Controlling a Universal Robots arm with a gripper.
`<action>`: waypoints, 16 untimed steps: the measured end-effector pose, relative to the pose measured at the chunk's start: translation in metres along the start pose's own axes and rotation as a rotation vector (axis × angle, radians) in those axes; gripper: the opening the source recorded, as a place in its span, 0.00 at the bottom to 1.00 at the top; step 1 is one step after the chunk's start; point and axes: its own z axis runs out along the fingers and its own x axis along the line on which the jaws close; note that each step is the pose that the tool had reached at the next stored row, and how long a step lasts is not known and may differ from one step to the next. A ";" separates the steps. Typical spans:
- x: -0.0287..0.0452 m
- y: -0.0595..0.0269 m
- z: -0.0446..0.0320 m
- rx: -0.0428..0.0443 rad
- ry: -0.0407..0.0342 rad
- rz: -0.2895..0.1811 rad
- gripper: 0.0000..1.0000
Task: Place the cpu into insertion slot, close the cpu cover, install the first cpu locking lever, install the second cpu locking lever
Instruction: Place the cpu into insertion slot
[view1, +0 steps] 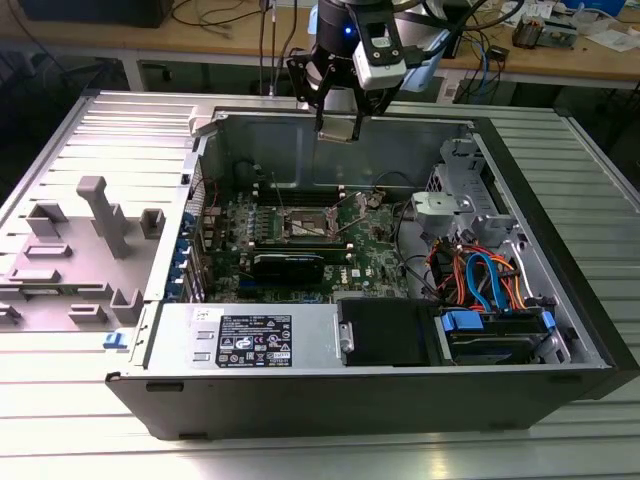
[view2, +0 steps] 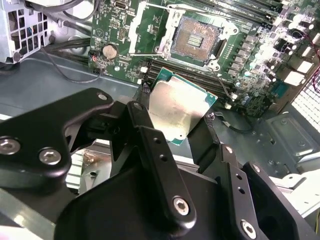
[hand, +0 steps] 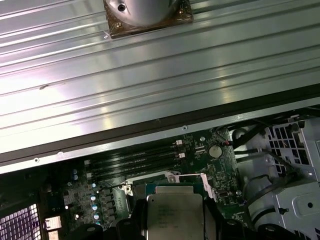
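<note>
One gripper (view1: 338, 128) clamps the cpu (view2: 182, 102) by its edges; the insertion slot (view1: 308, 230) lies at its six o'clock in the exterior view. Lower it tilted and you may damage that slot.

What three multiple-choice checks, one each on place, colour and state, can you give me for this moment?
1. Where is the cpu? A. lying on the table. B. between the gripper's jaws, above the open case. C. on the floor.
2. What colour is the circuit board? A. red. B. white. C. green.
3. How is the insertion slot? A. empty and uncovered. B. holding a chip. C. shut under a cover.
Answers: 1 B, the second wrist view shows the jaws clamping it over the board. 2 C, green in both wrist views. 3 A, nothing sits in it or covers it.
</note>
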 end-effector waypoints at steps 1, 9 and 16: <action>0.0000 0.0000 0.0000 0.0001 0.0000 0.000 0.55; 0.0000 -0.0001 0.0010 0.0001 -0.0072 0.078 0.55; -0.0001 -0.0003 0.0028 -0.0017 -0.0171 0.190 0.55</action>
